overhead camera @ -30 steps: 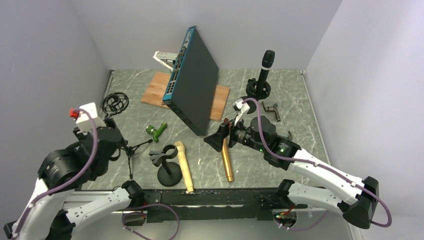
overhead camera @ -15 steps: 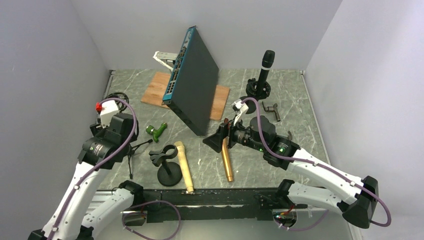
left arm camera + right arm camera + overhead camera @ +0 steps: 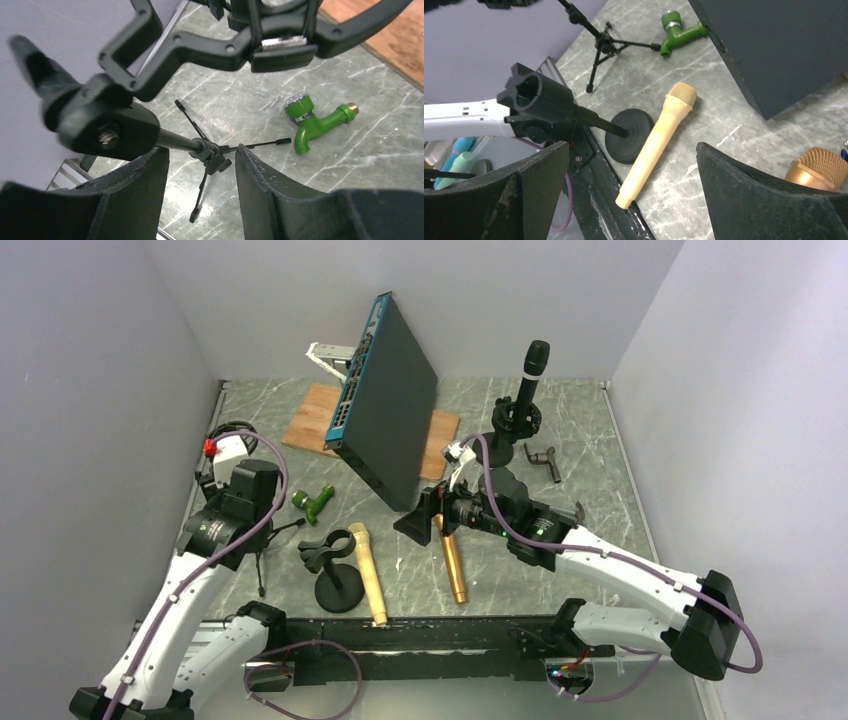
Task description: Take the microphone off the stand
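Leftward went right pincer (image 3: 630,150), spread wide; left pincer (image 3: 200,150) neared tripod stand (image 3: 177,141), also spread.

No lettering, label or number is legible on anything here

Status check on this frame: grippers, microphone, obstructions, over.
Left gripper open, empty, at tripod stand; right gripper open near gold microphone. Black microphone upright in its stand, back right, untouched. Leaning black box left of it, apart.
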